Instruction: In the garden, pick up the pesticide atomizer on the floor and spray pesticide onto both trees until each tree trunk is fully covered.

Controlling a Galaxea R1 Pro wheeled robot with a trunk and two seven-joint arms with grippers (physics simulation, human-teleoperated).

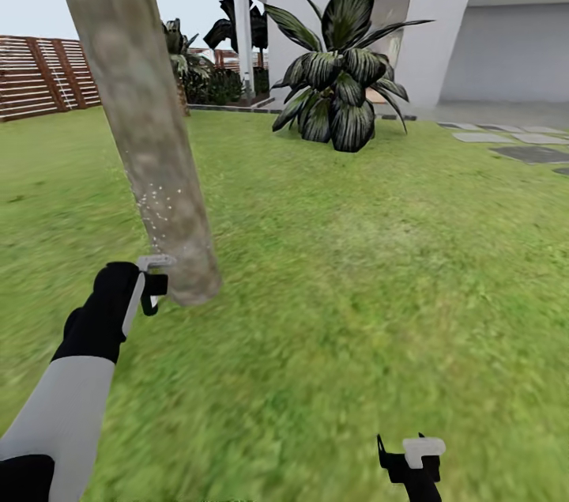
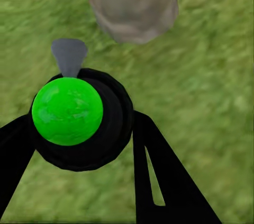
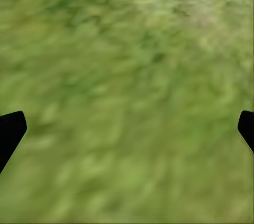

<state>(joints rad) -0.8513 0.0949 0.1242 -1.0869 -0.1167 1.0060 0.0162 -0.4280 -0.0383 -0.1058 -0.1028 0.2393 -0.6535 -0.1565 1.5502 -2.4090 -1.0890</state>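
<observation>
Head view: L gripper [image 1: 150, 281] is sitting at lower left of frame, right beside the base of the tree trunk [image 1: 138, 107], which is leaning from top left down to left-center. Whitish pesticide [image 1: 162, 205] specks are dotting the lower trunk just above the gripper. Grass floor [image 1: 356, 288] is filling most of frame; wooden fence [image 1: 43, 75] at upper left, white house [image 1: 442, 12] at upper right, dark broad-leaf plant [image 1: 340, 83] top center, grey stepping stones [image 1: 514, 142] at right edge. R gripper [image 1: 411, 458] is hanging at bottom right over grass.

L wrist view: L gripper [image 2: 79, 144] is clamping the pesticide atomizer [image 2: 67, 110] (green round body, grey nozzle on top), black fingers [image 2: 159, 176] pressing both sides. Tree trunk [image 2: 132, 1] base at top center, nozzle pointing toward it.

R wrist view: R gripper [image 3: 127, 134] is spread wide, fingertips [image 3: 10, 128] at left & right edges, nothing between, only blurry floor [image 3: 127, 75].
</observation>
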